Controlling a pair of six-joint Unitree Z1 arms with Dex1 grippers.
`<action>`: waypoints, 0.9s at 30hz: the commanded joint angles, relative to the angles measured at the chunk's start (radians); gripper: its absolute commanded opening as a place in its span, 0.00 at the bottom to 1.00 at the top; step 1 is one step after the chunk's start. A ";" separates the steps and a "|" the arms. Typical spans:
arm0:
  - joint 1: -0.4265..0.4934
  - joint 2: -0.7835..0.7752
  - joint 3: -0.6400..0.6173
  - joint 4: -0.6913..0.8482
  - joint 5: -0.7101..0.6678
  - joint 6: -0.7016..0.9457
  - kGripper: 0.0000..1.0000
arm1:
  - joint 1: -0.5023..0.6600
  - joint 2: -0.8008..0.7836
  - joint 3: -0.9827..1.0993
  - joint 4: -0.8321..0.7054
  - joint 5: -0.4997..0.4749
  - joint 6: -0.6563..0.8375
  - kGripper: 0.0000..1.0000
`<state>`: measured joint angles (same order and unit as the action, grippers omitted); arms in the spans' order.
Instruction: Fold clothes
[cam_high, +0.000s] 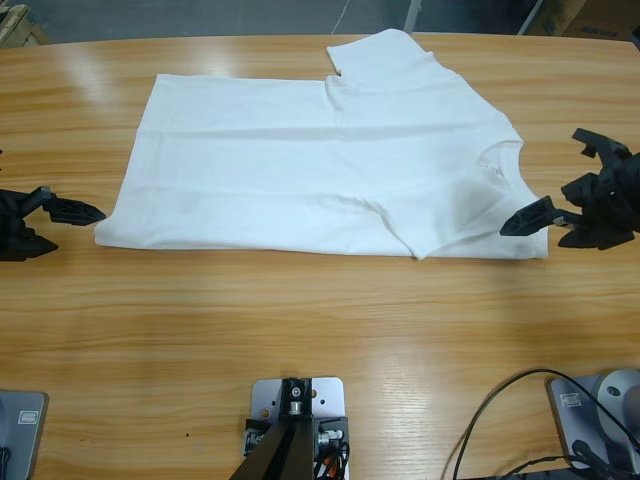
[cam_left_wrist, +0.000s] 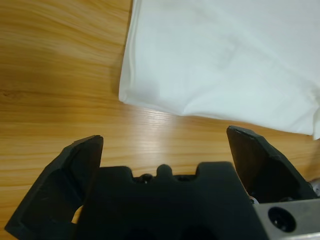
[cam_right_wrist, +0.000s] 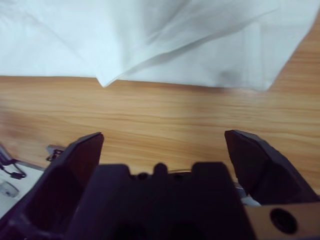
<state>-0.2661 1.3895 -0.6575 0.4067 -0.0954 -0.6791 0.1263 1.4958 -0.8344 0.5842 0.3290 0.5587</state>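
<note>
Across the upper middle of the high view lies the T-shirt (cam_high: 320, 170), spread on the wooden table (cam_high: 300, 330) with its neck hole toward the right of the frame and its hem toward the left. One sleeve sticks out at the top; the near sleeve looks folded in over the body, leaving a pointed flap at the lower right edge. The cloth lies mostly flat with a few soft creases.

To fold the near long edge well, I judge each gripper should come in low and level, pinch only the top fold of cloth at its own end, lift both ends together and carry them evenly across, so the shirt does not skew or bunch.

At the left edge of the frame the left gripper (cam_high: 70, 215) sits just beside the hem corner (cam_left_wrist: 125, 95), apart from it, jaws spread wide with nothing between them. At the right edge the right gripper (cam_high: 565, 205) sits just beside the shoulder end, jaws likewise wide apart and empty; its wrist view shows the pointed flap (cam_right_wrist: 105, 81) ahead, untouched.
</note>
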 joint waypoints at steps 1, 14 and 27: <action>-0.008 0.008 0.060 -0.045 -0.038 -0.040 0.96 | -0.014 -0.032 0.100 -0.095 0.061 0.084 1.00; -0.008 0.097 0.145 -0.197 -0.084 -0.096 0.96 | -0.016 -0.040 0.139 -0.130 0.082 0.108 0.99; -0.008 0.101 0.181 -0.235 -0.088 -0.126 0.95 | -0.016 -0.026 0.161 -0.155 0.085 0.112 0.99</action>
<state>-0.2661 1.4578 -0.5204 0.2059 -0.1682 -0.7787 0.1257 1.4712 -0.7078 0.4477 0.3934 0.6592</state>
